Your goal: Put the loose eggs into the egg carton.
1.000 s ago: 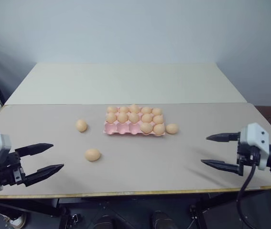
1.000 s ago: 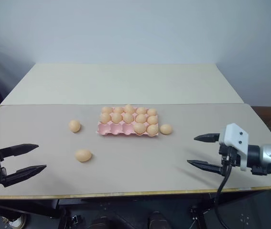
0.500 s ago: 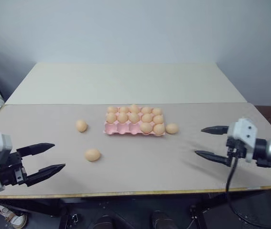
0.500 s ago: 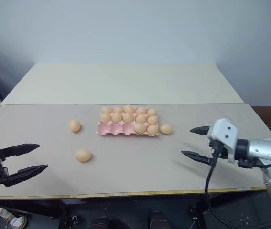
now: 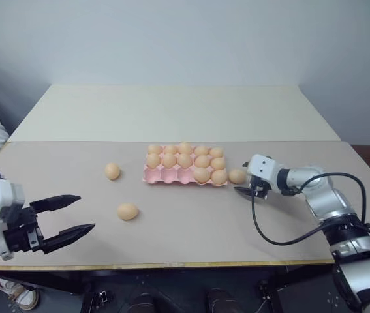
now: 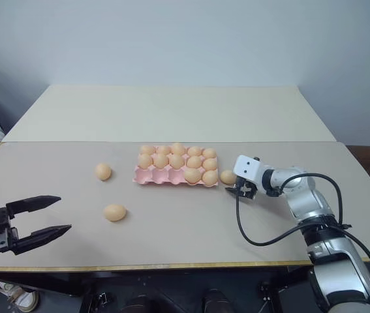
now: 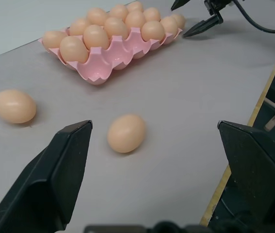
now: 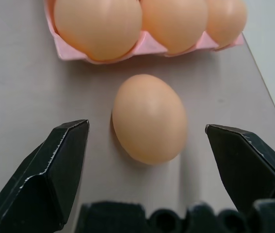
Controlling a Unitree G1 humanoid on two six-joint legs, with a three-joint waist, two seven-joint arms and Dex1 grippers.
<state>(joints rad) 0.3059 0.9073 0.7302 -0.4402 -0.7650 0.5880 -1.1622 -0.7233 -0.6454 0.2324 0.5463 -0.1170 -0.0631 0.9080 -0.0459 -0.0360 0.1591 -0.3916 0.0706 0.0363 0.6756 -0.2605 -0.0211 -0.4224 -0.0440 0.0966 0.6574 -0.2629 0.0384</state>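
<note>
Right claw [image 8: 147, 145] stood wide open, empty, fingers either side of loose egg [image 5: 237, 175] lying on bench [image 5: 191, 228] just beside pink egg carton [image 5: 185, 173] right end. Two more loose eggs [image 5: 111, 171] [image 5: 127, 211] lay left of carton. Left claw [image 5: 74, 215] gaped open, empty, at near left bench edge.
</note>
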